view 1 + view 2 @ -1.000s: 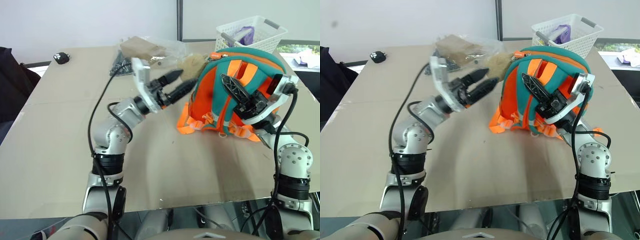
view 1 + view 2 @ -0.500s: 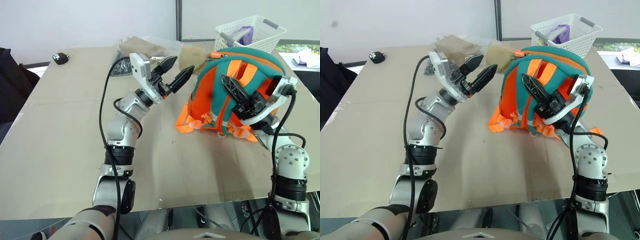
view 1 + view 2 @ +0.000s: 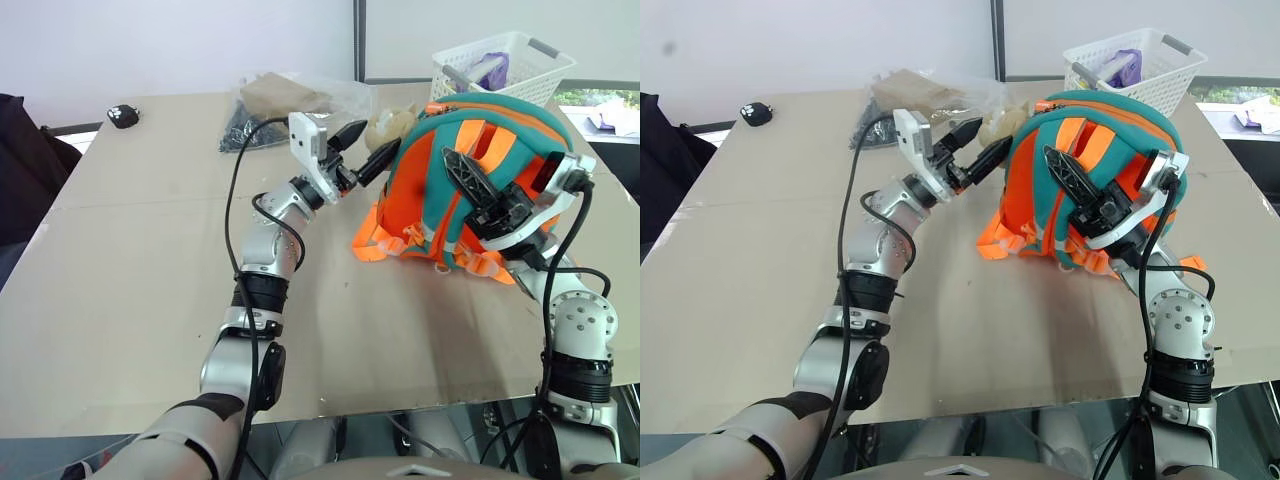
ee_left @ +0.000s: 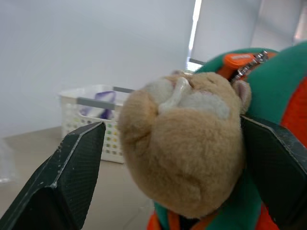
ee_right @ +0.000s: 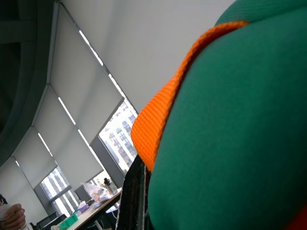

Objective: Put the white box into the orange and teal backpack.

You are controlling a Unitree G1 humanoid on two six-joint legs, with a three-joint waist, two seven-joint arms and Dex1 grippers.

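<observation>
- Left claw [image 3: 363, 148] is now farther forward than a second ago, its open fingers astride the bear charm [image 4: 184, 139].
- Right claw [image 3: 478, 192], shut, grips the backpack [image 3: 510, 130] near the bench's far right corner.

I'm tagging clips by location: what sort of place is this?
Probably an office or lab set up for robot trials: a cardboard-covered table against a plain white wall, roller-blind windows, and props laid out, the orange backpack and a white basket.
</observation>
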